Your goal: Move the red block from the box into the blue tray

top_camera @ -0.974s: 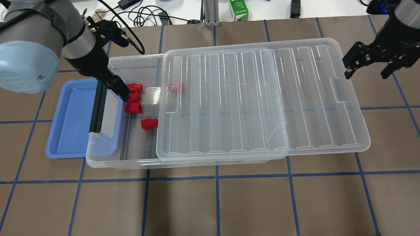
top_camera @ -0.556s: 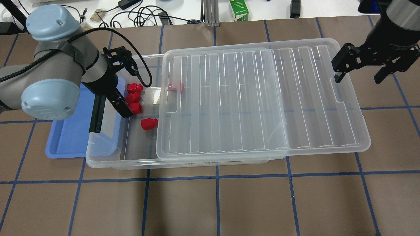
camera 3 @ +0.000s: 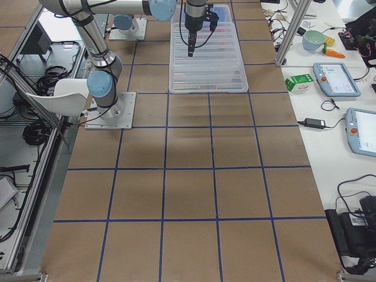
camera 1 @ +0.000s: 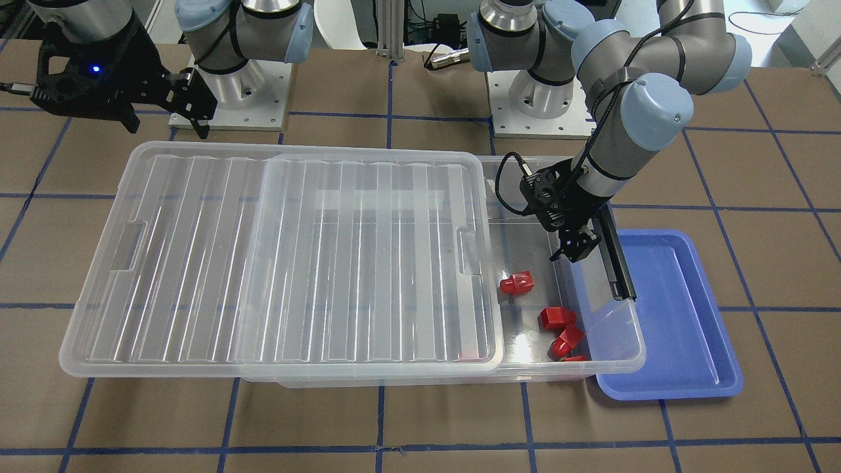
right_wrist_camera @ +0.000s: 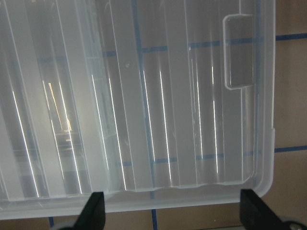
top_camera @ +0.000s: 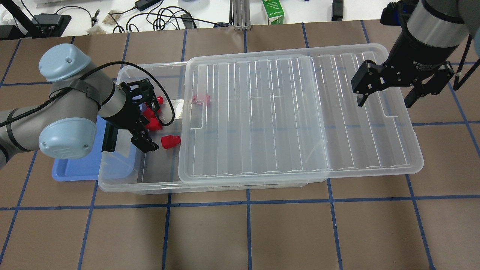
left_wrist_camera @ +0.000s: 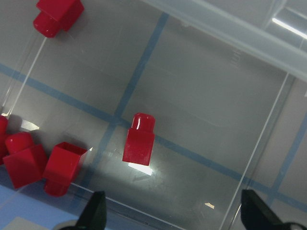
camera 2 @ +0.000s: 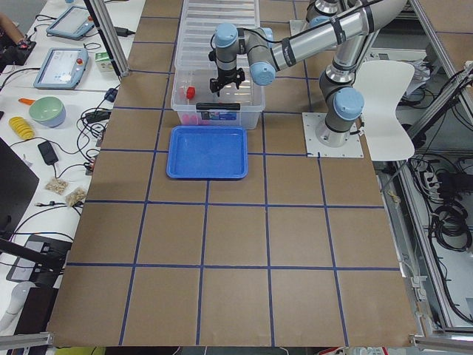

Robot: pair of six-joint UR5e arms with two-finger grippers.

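The box [top_camera: 150,185] is a clear bin with its ribbed lid [top_camera: 300,112] slid to the right, so its left end is open. Several red blocks lie there: one alone [top_camera: 170,141], a cluster [top_camera: 153,123] behind it, and one under the lid [top_camera: 200,98]. My left gripper [top_camera: 144,144] is open and empty inside the open end, just left of the lone block. In the left wrist view that block [left_wrist_camera: 139,143] lies between and ahead of my fingertips [left_wrist_camera: 96,211]. The blue tray [top_camera: 78,168] sits left of the box. My right gripper [top_camera: 386,97] is open and empty over the lid's right end.
A black latch [top_camera: 109,137] runs along the box's left short end, between my left gripper and the tray. The left arm's wrist [top_camera: 67,138] hangs over the tray. Cables and a green carton [top_camera: 273,11] lie beyond the table's far edge.
My left gripper has moved toward the near side of the box, from beside the cluster of blocks to beside the lone block. My right gripper has moved left, over the lid.
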